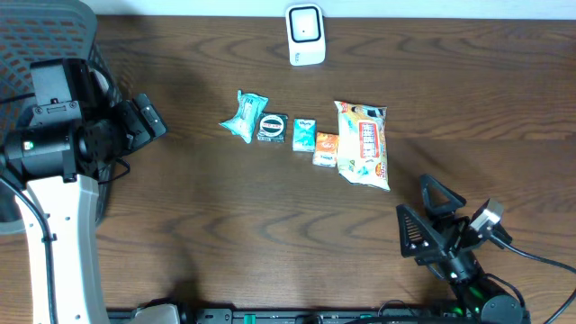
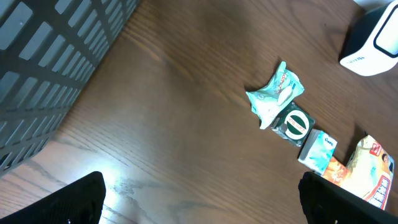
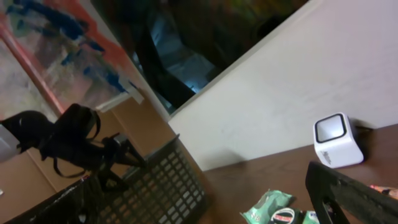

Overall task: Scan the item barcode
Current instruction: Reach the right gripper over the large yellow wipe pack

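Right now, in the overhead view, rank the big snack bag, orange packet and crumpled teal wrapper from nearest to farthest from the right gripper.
1. big snack bag, just beyond the right gripper
2. orange packet, left of the bag
3. crumpled teal wrapper, far left end of the row

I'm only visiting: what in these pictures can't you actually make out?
Barcodes: none readable overhead; print on the snack bag and small packets is too small.
Left wrist view: the snack bag is partly hidden by the gripper finger.
Right wrist view: the small packets are dim, cut off by the bottom edge.
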Tool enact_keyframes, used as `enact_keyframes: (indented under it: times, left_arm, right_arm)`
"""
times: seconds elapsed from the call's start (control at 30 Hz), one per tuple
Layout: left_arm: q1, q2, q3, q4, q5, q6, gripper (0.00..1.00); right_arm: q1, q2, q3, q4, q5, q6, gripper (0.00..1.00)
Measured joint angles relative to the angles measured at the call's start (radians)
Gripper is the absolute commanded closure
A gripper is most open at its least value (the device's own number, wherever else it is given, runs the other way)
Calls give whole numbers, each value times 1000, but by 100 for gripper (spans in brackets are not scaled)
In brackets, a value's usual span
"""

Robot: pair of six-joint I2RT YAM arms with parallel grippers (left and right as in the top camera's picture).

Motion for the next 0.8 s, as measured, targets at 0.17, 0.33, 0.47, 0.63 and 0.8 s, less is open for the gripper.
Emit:
enact_keyframes:
  times: [0.17, 0.33, 0.47, 0.63, 0.8]
  left_arm:
    - [0, 0, 0, 0, 0, 0, 2]
    - [0, 0, 0, 0, 0, 0, 3]
    - [0, 0, 0, 0, 0, 0, 2]
    - [0, 0, 0, 1, 0, 0, 3]
    - [0, 0, 0, 0, 0, 0, 3]
  right_arm:
    - [0, 33, 81, -22, 18, -50, 1]
    - [0, 180, 305, -180, 24, -231, 1]
    - [0, 371, 518, -360, 26, -396, 1]
    - [0, 645, 795, -633, 25, -562, 1]
    - [0, 955, 1091, -983, 25, -665, 1]
